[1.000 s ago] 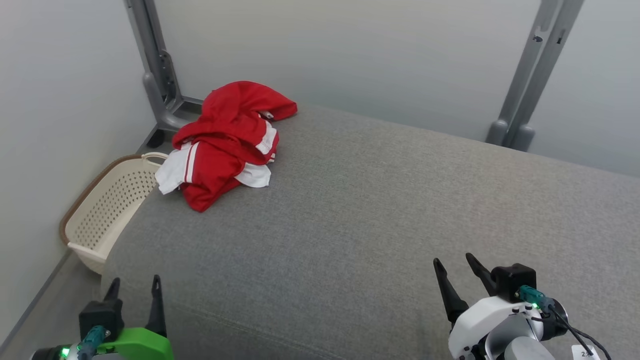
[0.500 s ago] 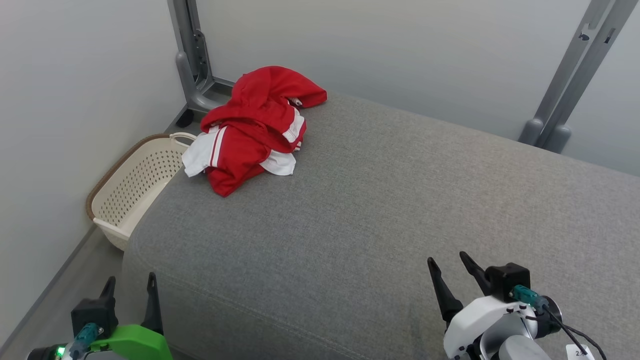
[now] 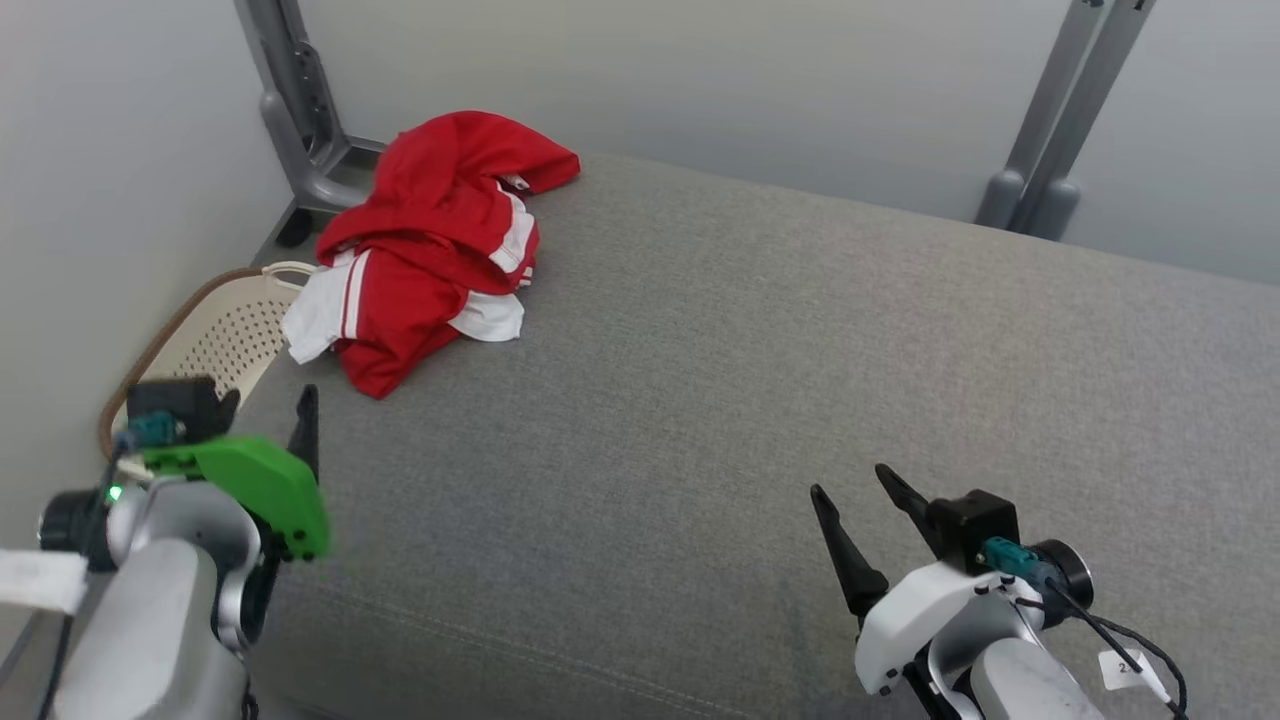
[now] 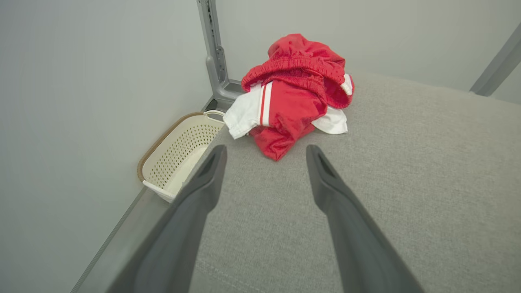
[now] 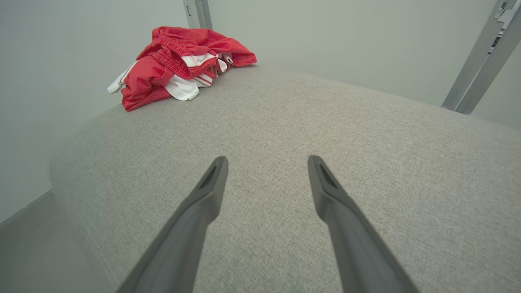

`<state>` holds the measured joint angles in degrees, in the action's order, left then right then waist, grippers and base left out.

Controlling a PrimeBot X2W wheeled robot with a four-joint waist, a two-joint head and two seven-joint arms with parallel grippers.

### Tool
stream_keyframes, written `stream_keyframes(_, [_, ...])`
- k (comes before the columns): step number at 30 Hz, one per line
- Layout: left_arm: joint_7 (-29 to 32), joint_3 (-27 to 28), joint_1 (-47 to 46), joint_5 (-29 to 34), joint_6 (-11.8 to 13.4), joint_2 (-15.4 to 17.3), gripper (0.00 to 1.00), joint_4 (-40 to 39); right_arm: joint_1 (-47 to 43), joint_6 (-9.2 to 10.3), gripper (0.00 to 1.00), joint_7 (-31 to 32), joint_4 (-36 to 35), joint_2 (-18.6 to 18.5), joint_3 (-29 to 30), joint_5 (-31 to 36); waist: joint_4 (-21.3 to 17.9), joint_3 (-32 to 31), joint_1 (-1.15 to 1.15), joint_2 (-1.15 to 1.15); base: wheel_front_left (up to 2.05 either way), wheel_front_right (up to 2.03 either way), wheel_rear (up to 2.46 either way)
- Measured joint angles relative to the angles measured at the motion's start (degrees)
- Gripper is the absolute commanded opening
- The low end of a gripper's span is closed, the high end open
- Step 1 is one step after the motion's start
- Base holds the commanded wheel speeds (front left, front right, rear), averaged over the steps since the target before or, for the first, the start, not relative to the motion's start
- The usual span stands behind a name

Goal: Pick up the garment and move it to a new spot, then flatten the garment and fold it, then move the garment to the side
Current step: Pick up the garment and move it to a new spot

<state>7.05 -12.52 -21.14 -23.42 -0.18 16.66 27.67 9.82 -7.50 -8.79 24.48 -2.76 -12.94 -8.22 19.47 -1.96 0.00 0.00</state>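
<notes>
Garment (image 3: 430, 250): one; red fabric with white panels and stripes, crumpled in a heap on the cushion's far left corner.
Cushion (image 3: 750, 400): one; grey woven upholstery, rounded edges.
Basket (image 3: 215, 340): one; cream perforated plastic, brown rim, on the floor beside the cushion.
Left gripper (image 4: 265, 149): two dark tapered fingers, spread, empty.
Right gripper (image 3: 850, 480): two fingers, spread, empty.
Uprights (image 3: 290, 110): two; grey metal.
</notes>
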Motion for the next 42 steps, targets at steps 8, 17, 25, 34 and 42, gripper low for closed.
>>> stream_keyframes(8, [6.49, 0.4, -15.82, -1.65, -2.87, 1.89, 1.0, 7.27, 1.53, 0.0, 1.0, 5.78, -10.49, 0.0, -1.85, 4.05, -4.83, 6.37, 0.0, 0.0, 0.0, 0.0, 0.0])
stream_keyframes(17, [11.37, 0.46, -28.69, -1.08, -3.35, 6.16, 1.0, 14.7, 2.54, -0.01, 1.0, 11.32, -20.63, -0.63, -5.34, 6.44, -10.22, 15.72, 0.01, 0.0, 0.0, 0.0, 0.0])
stream_keyframes(25, [14.1, 1.68, -35.27, -1.23, -0.97, 8.5, 1.0, 19.47, 2.14, -0.01, 1.0, 12.46, -24.38, -1.42, -5.11, 6.54, -14.9, 23.16, 0.01, 0.0, 0.0, 0.0, 0.0])
stream_keyframes(34, [14.63, 0.83, -37.4, 1.55, 4.44, 10.57, 1.0, 23.05, 1.21, -0.01, 1.0, 12.39, -25.26, -1.29, -4.46, 6.69, -19.5, 28.15, 0.0, 0.0, 0.0, 0.0, 0.0])
stream_keyframes(42, [13.28, -0.02, -38.05, 1.76, 5.23, 10.11, 0.0, 24.17, 1.77, -0.01, 1.0, 11.26, -23.7, -0.75, -4.63, 6.55, -20.52, 28.67, 0.0, 0.0, 0.0, 0.0, 0.0])
